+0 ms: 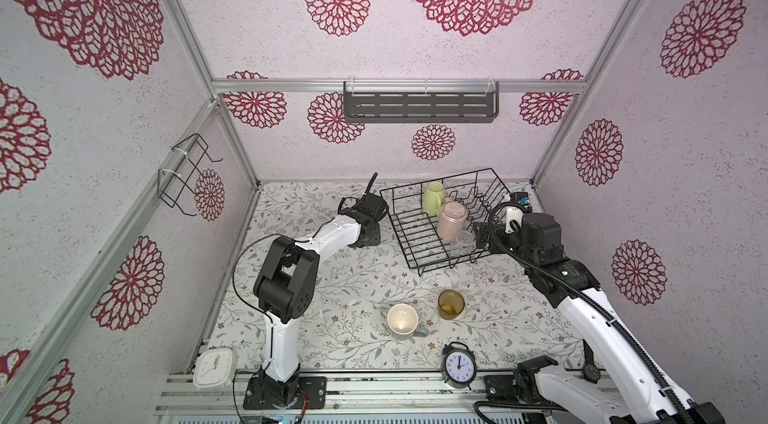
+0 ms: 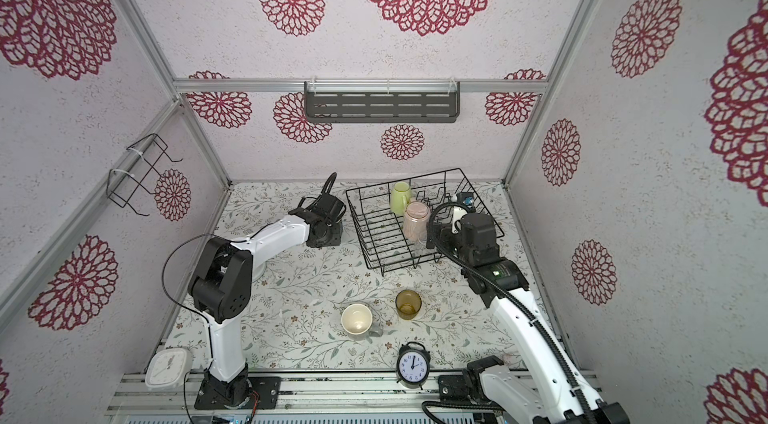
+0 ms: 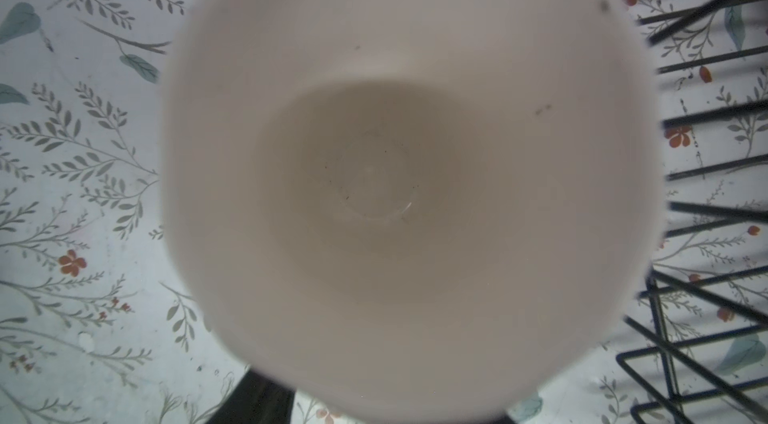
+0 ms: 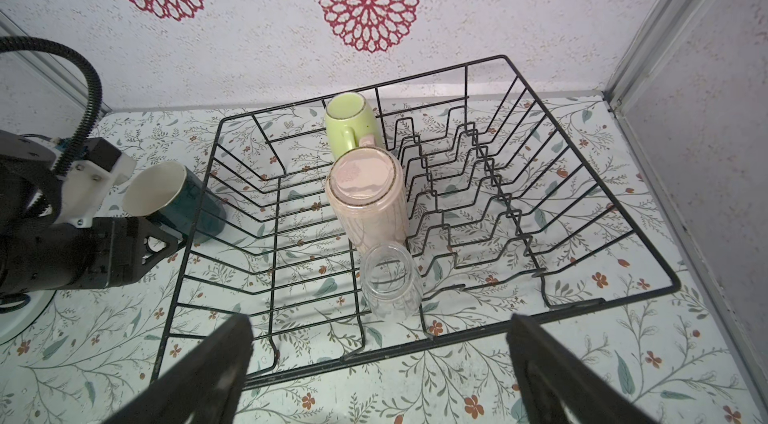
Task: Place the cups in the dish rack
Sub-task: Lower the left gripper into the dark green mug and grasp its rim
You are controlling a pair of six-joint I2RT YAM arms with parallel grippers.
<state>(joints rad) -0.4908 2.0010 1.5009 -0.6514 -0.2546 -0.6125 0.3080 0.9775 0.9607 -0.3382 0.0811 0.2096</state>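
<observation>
Rack (image 4: 595, 176) holds green mug (image 4: 349, 127), pink mug (image 4: 370, 201) & clear glass (image 4: 390, 284) in a row. Teal mug (image 4: 191, 210) tilted just outside rack's left side, L gripper (image 4: 164, 237) at it, can't tell if pinching. R gripper (image 4: 380, 320) spread wide, empty, by rack's front edge. Grey mug (image 1: 402, 320), amber glass (image 1: 451, 304) on table (image 1: 340, 318).

Hour numerals and hands on the round black alarm clock (image 1: 459, 367) dial.

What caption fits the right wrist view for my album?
Yellow-green mug, pink mug and clear glass in the dish rack; dark teal mug outside.
</observation>
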